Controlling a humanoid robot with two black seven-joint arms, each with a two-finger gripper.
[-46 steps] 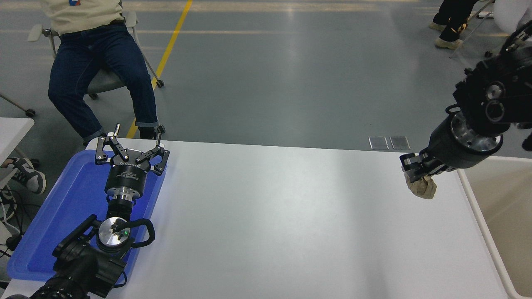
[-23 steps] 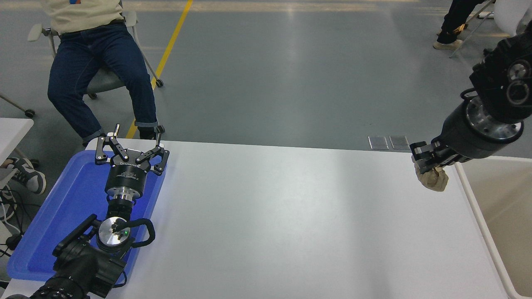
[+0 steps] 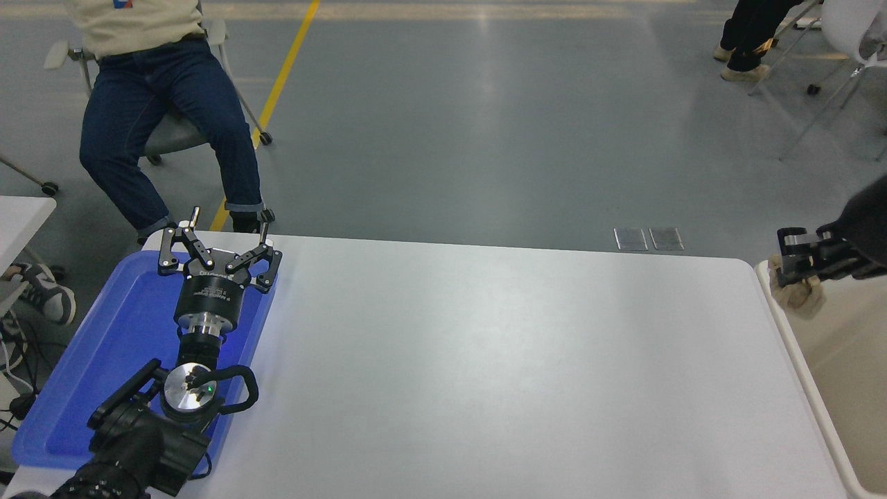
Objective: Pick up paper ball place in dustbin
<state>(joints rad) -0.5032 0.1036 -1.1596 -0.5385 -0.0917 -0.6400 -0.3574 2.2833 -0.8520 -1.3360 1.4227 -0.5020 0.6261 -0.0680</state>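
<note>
My right gripper (image 3: 797,267) comes in from the right edge and is shut on the beige-tan paper ball (image 3: 800,294). The ball hangs under the fingers, just over the left rim of the off-white dustbin (image 3: 790,333), which stands against the table's right end with its beige inside showing. Most of the right arm is out of the picture. My left gripper (image 3: 218,242) is parked at the lower left over the blue tray, open and empty.
A flat blue tray (image 3: 104,346) lies at the table's left edge under the left arm. A person in jeans (image 3: 159,118) sits on a chair beyond the table's far left corner. Another person's legs (image 3: 748,34) show at the top right.
My right gripper has carried the paper ball to the right, from over the table's right end to over the dustbin's rim. The left arm has not moved.
</note>
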